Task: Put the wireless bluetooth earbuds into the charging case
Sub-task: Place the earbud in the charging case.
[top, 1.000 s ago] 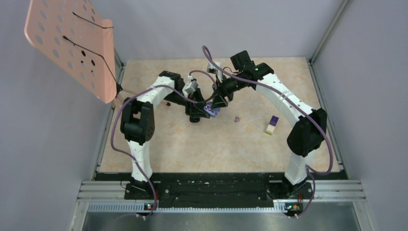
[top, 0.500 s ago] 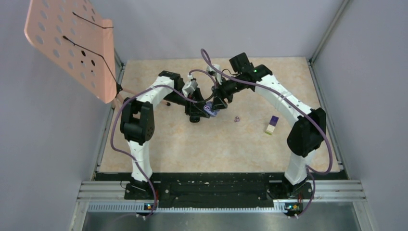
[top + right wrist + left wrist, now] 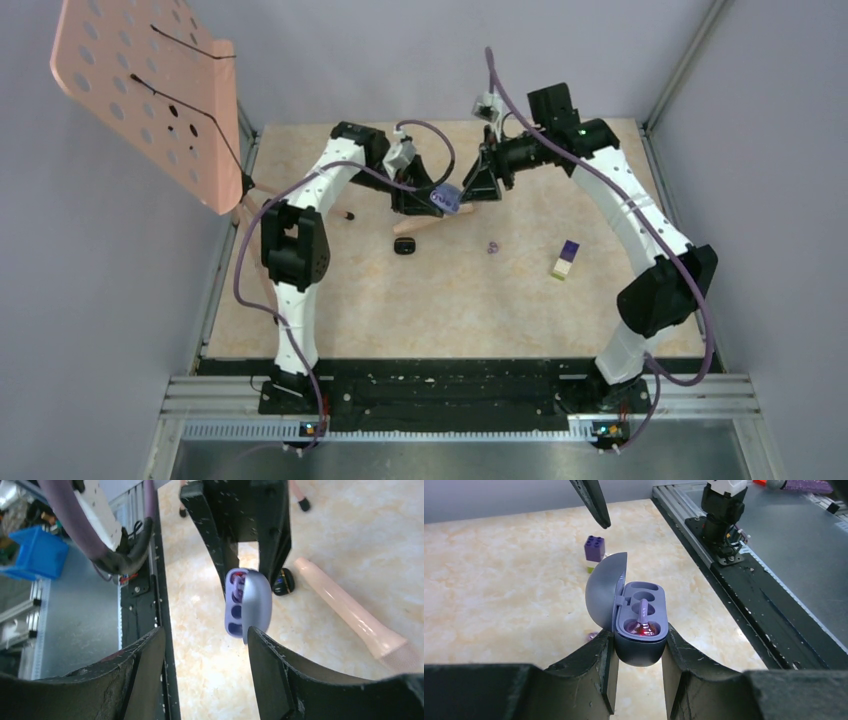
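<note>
My left gripper (image 3: pixel 441 199) (image 3: pixel 639 636) is shut on the blue-grey charging case (image 3: pixel 640 652) (image 3: pixel 447 196) (image 3: pixel 248 606) and holds it above the table with its lid (image 3: pixel 605 592) open. A glossy pinkish-purple earbud (image 3: pixel 642 625) sits in the case's near socket; the far socket (image 3: pixel 644 586) is empty. My right gripper (image 3: pixel 484 186) (image 3: pixel 204 632) stands open and empty just right of the case, and one of its fingers (image 3: pixel 592 500) shows in the left wrist view. A small black box (image 3: pixel 404 246) (image 3: pixel 283 582) lies on the table below the case. A small pinkish-purple earbud (image 3: pixel 492 247) lies further right.
A pink stick (image 3: pixel 428 224) (image 3: pixel 350 611) lies on the table under the grippers. A purple-and-cream block (image 3: pixel 565 260) (image 3: pixel 594 548) stands to the right. A pink perforated stand (image 3: pixel 150 90) leans at the far left, its black-tipped leg (image 3: pixel 348 214) on the table.
Both arms have risen and swung toward the far side, the left one carrying the case. The right gripper has drawn away to the case's right. The small black box and pink stick now show clearly.
</note>
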`<action>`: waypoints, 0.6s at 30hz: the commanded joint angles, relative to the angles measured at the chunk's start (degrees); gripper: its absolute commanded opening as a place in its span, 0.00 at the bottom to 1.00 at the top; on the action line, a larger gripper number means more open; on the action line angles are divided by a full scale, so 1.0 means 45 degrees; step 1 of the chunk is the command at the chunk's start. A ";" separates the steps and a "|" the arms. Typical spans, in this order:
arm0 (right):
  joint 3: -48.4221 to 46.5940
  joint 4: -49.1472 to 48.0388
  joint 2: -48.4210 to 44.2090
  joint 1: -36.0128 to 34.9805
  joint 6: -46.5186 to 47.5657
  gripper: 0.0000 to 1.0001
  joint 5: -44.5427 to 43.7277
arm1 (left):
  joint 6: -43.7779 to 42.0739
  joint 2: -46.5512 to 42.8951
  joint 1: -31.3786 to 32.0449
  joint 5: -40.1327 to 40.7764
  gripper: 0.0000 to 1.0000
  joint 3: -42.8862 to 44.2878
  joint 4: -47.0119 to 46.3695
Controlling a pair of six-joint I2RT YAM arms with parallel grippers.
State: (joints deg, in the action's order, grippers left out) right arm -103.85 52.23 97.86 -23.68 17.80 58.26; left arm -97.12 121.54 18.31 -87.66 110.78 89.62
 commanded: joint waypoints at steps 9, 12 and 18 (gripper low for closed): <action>-0.0868 -0.1948 -0.0257 0.3136 -0.2258 0.60 -0.1906 | 1.6164 0.0058 0.0202 0.1734 0.00 0.3054 -1.2017; -0.0140 -0.2287 -0.0504 0.3548 -0.2292 0.60 -0.2698 | 2.6979 -0.1203 -0.0021 0.3928 0.00 -0.1689 -2.7585; 0.2787 -0.2815 -0.1505 0.3662 -0.1203 0.52 -0.4457 | 2.9409 -0.1534 0.0035 0.4120 0.00 -0.2444 -3.0126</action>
State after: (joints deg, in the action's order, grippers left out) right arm -98.87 42.04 95.98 -7.57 9.17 44.53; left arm 12.82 121.36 18.48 -72.64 106.56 -13.28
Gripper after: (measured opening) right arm 0.541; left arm 0.378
